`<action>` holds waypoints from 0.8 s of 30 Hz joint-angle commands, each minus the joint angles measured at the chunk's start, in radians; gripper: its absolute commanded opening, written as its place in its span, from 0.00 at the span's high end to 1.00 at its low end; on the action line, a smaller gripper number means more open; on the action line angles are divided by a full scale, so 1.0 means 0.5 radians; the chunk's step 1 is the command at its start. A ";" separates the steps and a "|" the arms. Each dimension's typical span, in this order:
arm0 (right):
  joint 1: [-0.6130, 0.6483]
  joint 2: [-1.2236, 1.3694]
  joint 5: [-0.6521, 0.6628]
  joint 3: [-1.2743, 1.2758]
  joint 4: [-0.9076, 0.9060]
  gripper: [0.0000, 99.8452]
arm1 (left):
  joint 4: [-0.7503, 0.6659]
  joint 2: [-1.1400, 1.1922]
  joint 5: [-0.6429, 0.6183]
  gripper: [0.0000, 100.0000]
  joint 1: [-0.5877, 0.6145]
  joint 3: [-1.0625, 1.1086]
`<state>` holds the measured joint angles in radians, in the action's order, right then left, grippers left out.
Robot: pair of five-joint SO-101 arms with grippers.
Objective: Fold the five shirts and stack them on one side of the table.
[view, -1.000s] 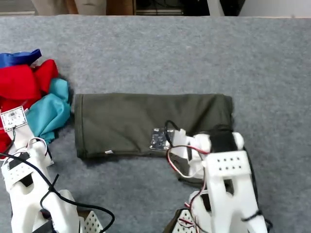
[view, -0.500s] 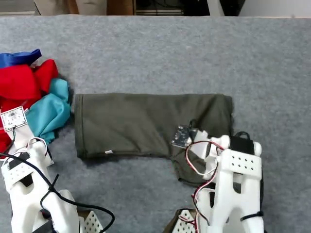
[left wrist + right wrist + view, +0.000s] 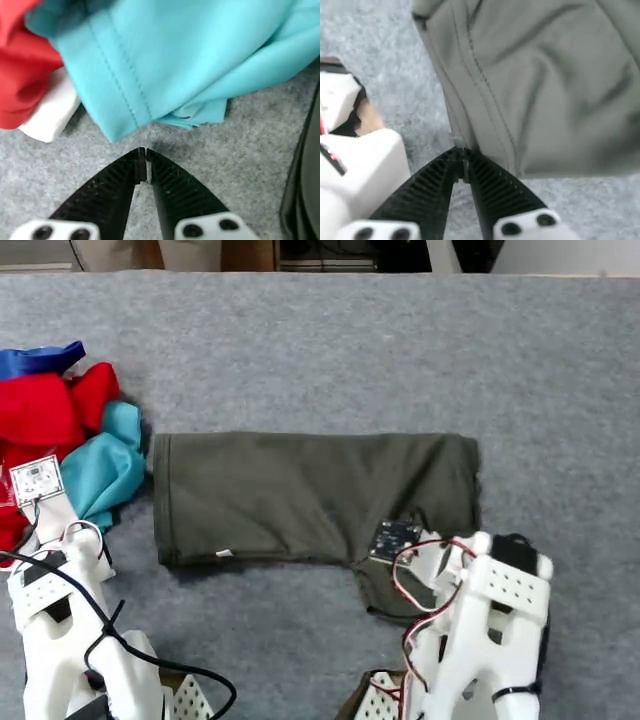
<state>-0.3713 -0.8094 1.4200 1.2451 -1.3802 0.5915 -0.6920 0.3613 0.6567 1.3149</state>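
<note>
- Across the middle of the grey table (image 3: 350,350), the olive shirt (image 3: 300,495) lies folded into a long band, with a sleeve flap sticking out at its near right corner.
- At the table's left side, a red shirt (image 3: 45,410), a teal shirt (image 3: 100,475) and a blue shirt (image 3: 35,358) sit in a crumpled pile.
- Left gripper (image 3: 145,165): jaws together, holding nothing, over bare table just beside the teal shirt's hem.
- Right gripper (image 3: 462,162): jaws together, tips at the olive shirt's stitched edge; I cannot tell whether any cloth is pinched.
</note>
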 commanded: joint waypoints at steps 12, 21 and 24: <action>0.069 0.020 -0.325 -1.177 -0.298 0.99 | 0.988 -0.023 -0.267 0.98 -0.470 -1.040; 0.367 0.671 -1.092 -1.502 0.126 0.88 | 1.010 -0.023 -0.500 0.98 -0.914 -1.148; 0.361 1.048 -1.240 -1.732 0.233 0.86 | 0.985 -0.023 -0.601 0.98 -0.908 -1.157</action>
<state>-0.2071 -0.4381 0.8738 0.5056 -1.3203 1.0932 -0.6920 0.1005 0.2148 0.7856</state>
